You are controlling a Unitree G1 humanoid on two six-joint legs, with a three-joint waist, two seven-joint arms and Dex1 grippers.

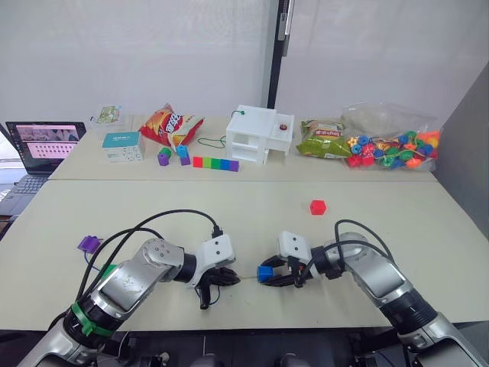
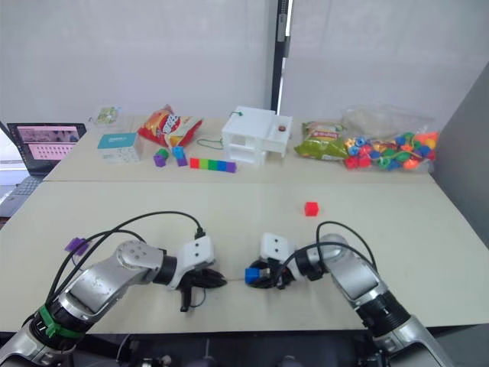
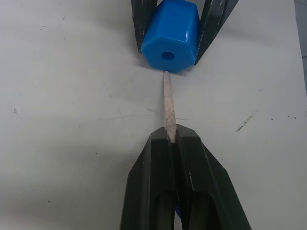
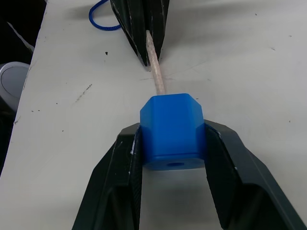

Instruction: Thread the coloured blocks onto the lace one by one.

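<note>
My right gripper (image 1: 269, 275) is shut on a blue block (image 4: 171, 132), with one finger on each side and the block's hole facing my left gripper. My left gripper (image 1: 220, 278) is shut on the lace, and the pale stiff tip (image 3: 168, 103) sticks out from between its fingers. The tip's end touches the blue block (image 3: 170, 33) just below the hole. The dark-blue string (image 4: 103, 17) trails behind the left gripper. A red block (image 1: 318, 207) lies on the table beyond my right arm. At the far left a purple block (image 1: 89, 244) lies by the cables.
Along the back stand a laptop (image 1: 42, 145), a teal box (image 1: 122, 145), a chip bag (image 1: 172, 125), a joined rainbow bar (image 1: 215, 163), a white box (image 1: 258, 135), a green snack bag (image 1: 325, 139) and a clear bag of beads (image 1: 393, 149).
</note>
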